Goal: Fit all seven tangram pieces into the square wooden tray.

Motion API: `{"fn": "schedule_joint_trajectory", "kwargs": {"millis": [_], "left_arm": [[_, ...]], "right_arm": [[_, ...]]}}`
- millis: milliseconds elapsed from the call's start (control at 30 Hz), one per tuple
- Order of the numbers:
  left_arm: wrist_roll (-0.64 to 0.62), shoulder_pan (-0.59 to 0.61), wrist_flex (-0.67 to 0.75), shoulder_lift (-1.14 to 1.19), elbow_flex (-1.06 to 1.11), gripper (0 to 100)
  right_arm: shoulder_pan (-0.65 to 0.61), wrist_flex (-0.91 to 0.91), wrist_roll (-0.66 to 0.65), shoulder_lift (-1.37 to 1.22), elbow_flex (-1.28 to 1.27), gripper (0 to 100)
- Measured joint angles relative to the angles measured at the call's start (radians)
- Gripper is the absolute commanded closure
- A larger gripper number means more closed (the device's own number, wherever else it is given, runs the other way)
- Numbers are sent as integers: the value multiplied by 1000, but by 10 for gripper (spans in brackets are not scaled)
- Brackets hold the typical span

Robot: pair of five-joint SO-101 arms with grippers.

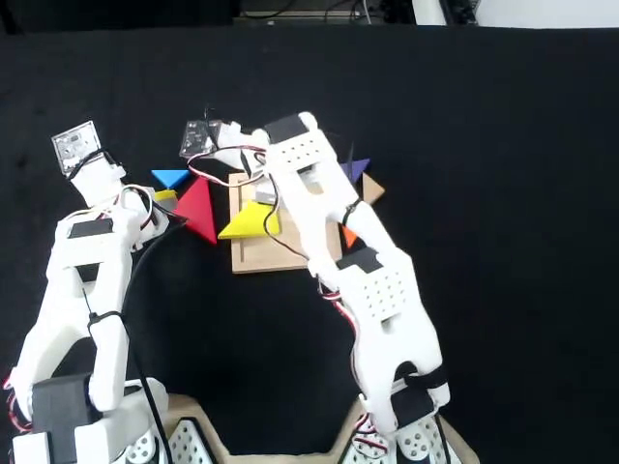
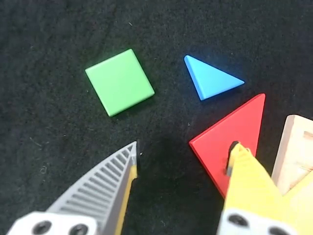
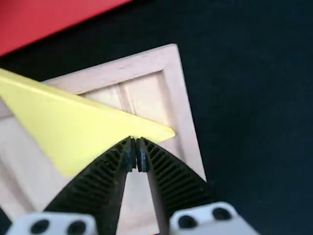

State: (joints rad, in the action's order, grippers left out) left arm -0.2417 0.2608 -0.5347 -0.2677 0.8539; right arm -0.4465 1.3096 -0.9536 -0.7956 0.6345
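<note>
Right gripper [image 3: 135, 152], fingers pressed together, on flat yellow triangle piece [image 3: 73, 132] atop square wooden tray [image 3: 180, 98].
Nudge it gently toward a tray corner; left gripper [image 2: 185, 147] hangs spread beside the tray.

Black cloth [image 1: 503, 145] covers the table; lint specks, even light. Beyond the cloth's far edge: dark cables [image 1: 319, 10], white surface [image 1: 546, 12] at one corner.

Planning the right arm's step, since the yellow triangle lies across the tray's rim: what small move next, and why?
Probably nudge the yellow triangle further into the tray with the right hand. The hand is shut at the triangle's edge, and the triangle overlaps the rim instead of lying flat in the recess.
</note>
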Motion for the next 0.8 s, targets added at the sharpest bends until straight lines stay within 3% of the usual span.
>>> {"fn": "schedule_joint_trajectory", "kwargs": {"millis": [167,433,800], "left_arm": [[0,0,0,0,0,707],[0,23,0,0,0,707],[-61,83,0,0,0,707]], "right_arm": [[-18,83,55,0,15,988],[-144,31,175,0,17,988],[-193,163,192,0,17,988]]}}
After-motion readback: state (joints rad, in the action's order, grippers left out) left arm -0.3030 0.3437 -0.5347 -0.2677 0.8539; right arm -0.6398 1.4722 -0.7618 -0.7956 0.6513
